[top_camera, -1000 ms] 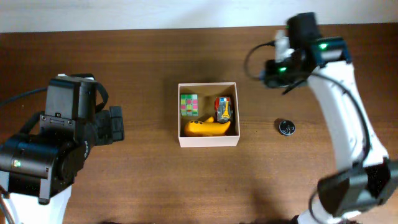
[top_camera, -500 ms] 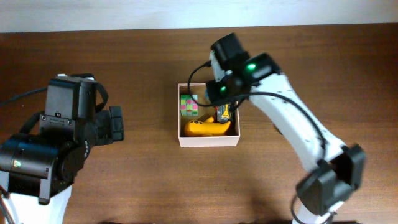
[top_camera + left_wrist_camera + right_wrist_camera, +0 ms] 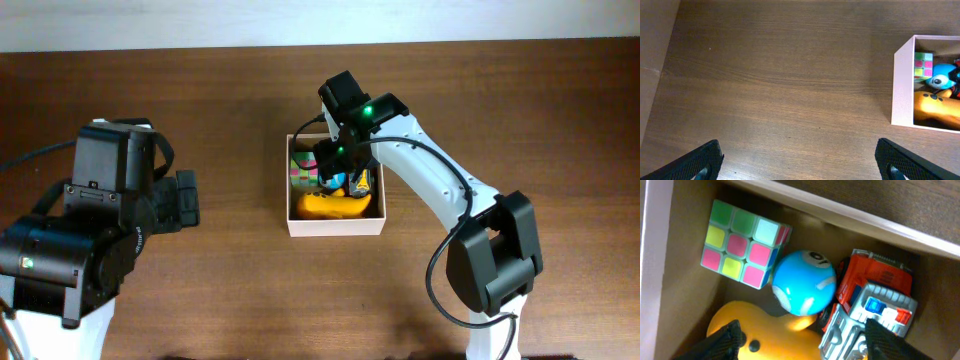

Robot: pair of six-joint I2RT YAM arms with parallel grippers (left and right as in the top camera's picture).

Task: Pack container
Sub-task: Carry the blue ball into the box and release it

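The container [image 3: 335, 229], a white-walled square box, sits mid-table and holds a colour cube [image 3: 302, 168], a yellow toy [image 3: 328, 207], a red and grey toy vehicle [image 3: 363, 181] and a blue ball [image 3: 337, 182]. My right gripper [image 3: 332, 162] hangs over the box. In the right wrist view it [image 3: 807, 342] is open, one finger over the yellow toy [image 3: 765, 330], the other over the vehicle [image 3: 872, 300]. The blue ball [image 3: 804, 282] lies free between the cube [image 3: 742, 242] and the vehicle. My left gripper [image 3: 188, 200] stays left of the box, open [image 3: 800, 167] over bare wood.
The left wrist view shows the container's near wall [image 3: 902, 85] at the right edge, with the cube [image 3: 922, 64], the ball [image 3: 942, 75] and the yellow toy [image 3: 937, 105] inside. Brown tabletop surrounds the box. The right arm's links cross the table right of the box.
My right arm swung from the table's far right to above the container, and its jaws opened. The blue ball now lies in the box. The left arm has not moved.
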